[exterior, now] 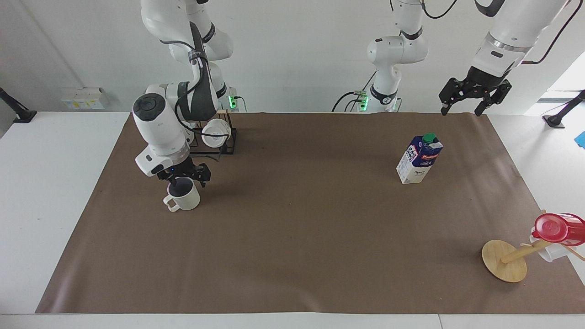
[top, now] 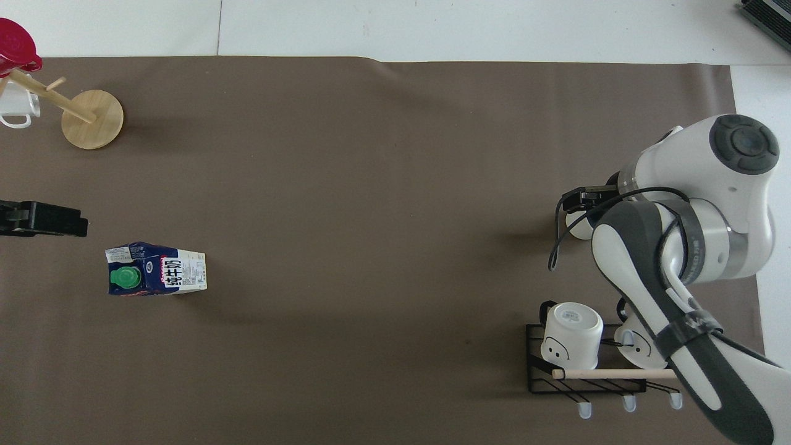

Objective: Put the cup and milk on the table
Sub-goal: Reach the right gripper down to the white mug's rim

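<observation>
The cup [exterior: 183,197] stood upright on the brown paper sheet [exterior: 292,237] of the table [exterior: 50,192], toward the right arm's end. Its loop handle pointed to about 8 o'clock in the facing view. The right gripper [exterior: 184,177] was directly over the cup's mouth. Its fingers were spread apart, one near each side of the rim, and gripped nothing. In the overhead view the right arm hid most of the cup, and only a sliver of its wall [top: 579,227] showed at the 9 o'clock side of the wrist.

The milk [exterior: 419,159] stood upright on the paper toward the left arm's end, well apart from the cup, with its green cap [top: 123,278] on top. The left gripper [exterior: 474,97] hung in the air at about 1 o'clock from the milk in the facing view, high over the paper. Its fingers were released and held nothing; this arm waited.

A black wire rack [top: 584,371] with two white mugs [top: 572,334] stood nearer to the robots than the cup. A wooden mug tree [exterior: 505,266] carrying a red cup [exterior: 558,229] stood at the paper's corner, farther from the robots than the milk.
</observation>
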{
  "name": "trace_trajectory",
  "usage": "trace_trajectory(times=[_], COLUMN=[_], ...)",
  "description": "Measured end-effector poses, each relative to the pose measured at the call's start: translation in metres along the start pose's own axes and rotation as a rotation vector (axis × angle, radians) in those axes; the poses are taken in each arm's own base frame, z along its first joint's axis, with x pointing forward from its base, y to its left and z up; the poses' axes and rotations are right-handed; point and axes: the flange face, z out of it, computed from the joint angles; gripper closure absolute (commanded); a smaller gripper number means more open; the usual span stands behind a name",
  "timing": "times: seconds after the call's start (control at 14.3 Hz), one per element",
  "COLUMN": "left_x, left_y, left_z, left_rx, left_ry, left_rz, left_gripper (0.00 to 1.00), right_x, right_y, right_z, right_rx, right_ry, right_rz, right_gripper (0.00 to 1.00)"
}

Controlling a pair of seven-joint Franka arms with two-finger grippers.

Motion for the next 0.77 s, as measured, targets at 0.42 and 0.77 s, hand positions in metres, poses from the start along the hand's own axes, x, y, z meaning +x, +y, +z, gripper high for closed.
trace_trajectory(times=[0.42, 0.77], left_x=[0.000, 0.000], left_y=[0.000, 0.002], left_z=[0.000, 0.000], left_rx=[0.000, 0.000], left_ry=[0.000, 0.000], left_rz=[0.000, 0.003], left_gripper=[0.00, 0.00], right_x=[-0.003, -0.003], right_y=[0.007, 0.008], right_z=[0.033, 0.039], right_rx=[-0.003, -0.002], right_ry=[-0.008, -0.005], right_rz=[0.012, 0.015], right_gripper=[0.00, 0.26])
